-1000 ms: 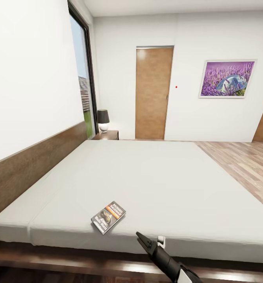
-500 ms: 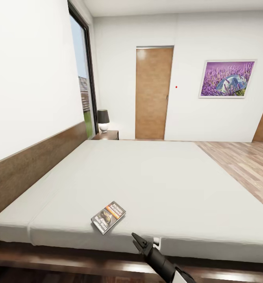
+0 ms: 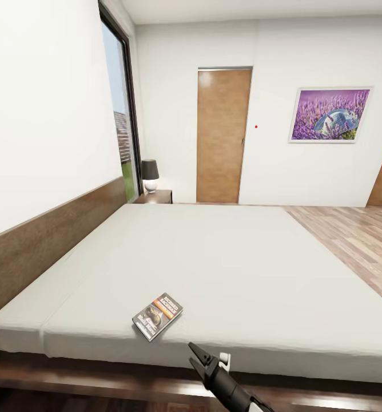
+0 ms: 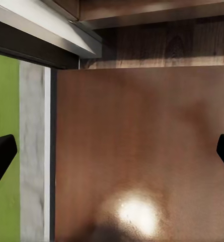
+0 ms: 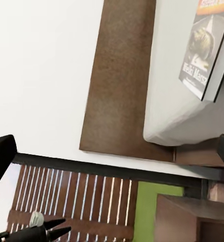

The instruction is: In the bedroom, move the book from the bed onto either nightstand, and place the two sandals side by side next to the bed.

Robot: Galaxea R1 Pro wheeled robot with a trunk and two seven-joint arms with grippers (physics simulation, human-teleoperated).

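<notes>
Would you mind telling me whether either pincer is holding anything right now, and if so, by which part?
Nothing is held. The right pincer is open, short of the book lying on the bed; the left pincer is open over bare wood.

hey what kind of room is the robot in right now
Most likely a bedroom. A very large bed with a wooden headboard takes up most of the head view, a nightstand with a small lamp stands at its far corner, and a book lies on the mattress.

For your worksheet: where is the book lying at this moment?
In the head view the book lies flat on the bed near its front edge, left of centre, just up and left of the right gripper.
</notes>
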